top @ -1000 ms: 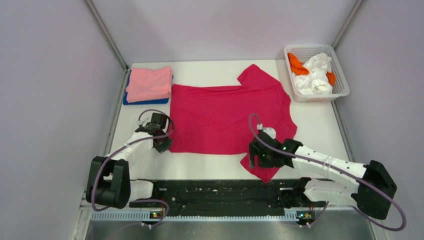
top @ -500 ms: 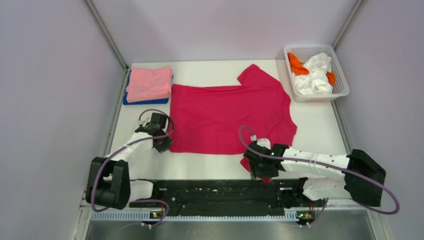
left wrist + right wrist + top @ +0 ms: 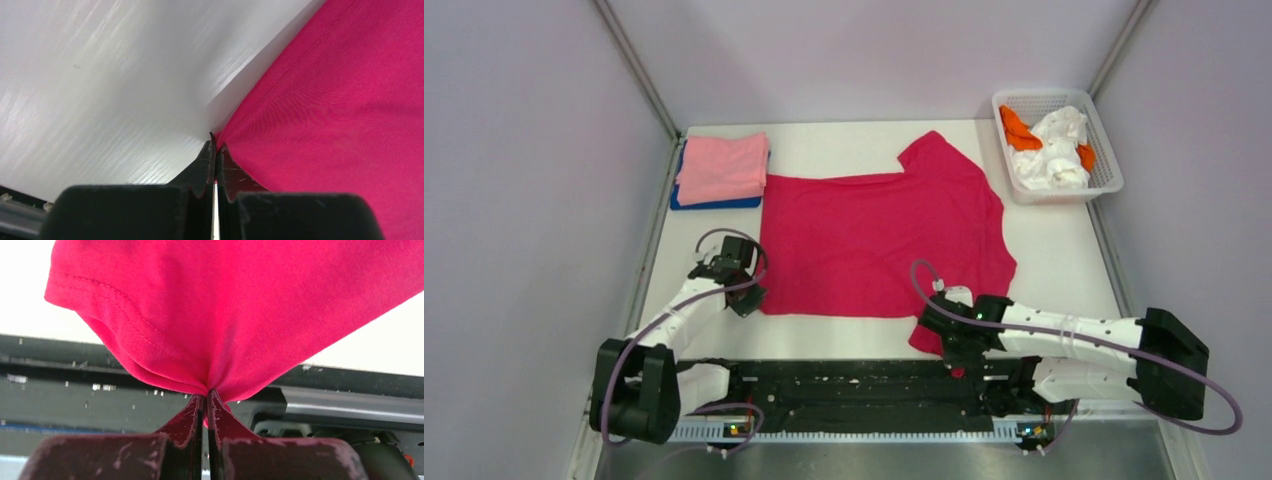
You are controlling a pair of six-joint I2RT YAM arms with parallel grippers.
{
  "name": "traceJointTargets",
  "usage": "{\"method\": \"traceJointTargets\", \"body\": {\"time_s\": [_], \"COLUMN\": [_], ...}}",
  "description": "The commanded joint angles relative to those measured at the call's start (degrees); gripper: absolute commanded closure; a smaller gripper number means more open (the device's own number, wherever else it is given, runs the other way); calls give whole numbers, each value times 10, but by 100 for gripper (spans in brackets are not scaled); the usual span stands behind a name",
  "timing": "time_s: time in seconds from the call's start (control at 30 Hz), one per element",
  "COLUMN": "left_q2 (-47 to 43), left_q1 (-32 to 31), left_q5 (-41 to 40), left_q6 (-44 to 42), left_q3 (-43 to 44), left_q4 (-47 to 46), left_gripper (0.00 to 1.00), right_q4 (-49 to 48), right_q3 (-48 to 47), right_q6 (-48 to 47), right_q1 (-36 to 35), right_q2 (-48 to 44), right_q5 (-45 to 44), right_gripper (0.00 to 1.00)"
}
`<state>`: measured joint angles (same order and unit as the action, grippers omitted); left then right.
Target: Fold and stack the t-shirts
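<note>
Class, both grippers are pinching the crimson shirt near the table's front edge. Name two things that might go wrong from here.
1. The left gripper seems to hold only the very corner of the hem of the crimson shirt, so that corner may slip free once it is lifted.
2. The right gripper has bunched its sleeve close to the black rail. The cloth might snag there or fold unevenly.

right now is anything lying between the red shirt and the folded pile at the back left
Nothing visible does. The red shirt's back left corner lies right up against the pink shirt folded on the blue shirt. The left gripper and right gripper are shut on the red shirt's near edge.
</note>
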<state>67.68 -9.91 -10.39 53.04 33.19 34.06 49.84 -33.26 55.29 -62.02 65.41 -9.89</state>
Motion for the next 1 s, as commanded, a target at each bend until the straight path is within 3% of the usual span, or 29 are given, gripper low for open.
{"method": "traceJointTargets", "body": {"time_s": [0.0,0.2,0.4,0.7,0.97], "left_q2": [-49,-85,-72,32,117], "left_q1": [2,2,2,4,30], "left_q5": [-10,12,36,24,31], "left_q6": [22,18,3,-5,-15], "left_q3": [-24,-25,38,142,208], "left_q4": [57,62,57,50,52], "left_gripper": [100,100,100,100,100], "right_q4": [58,53,52,0,-58], "right_q3": [-16,-36,-111,-241,-303], "right_q6": [36,18,-82,-248,-316], "right_q1": [-42,-40,48,185,270], "right_q2": [-44,-47,-33,32,71], "right_q5": [52,28,-23,-91,-134], "right_gripper": [100,100,100,100,100]}}
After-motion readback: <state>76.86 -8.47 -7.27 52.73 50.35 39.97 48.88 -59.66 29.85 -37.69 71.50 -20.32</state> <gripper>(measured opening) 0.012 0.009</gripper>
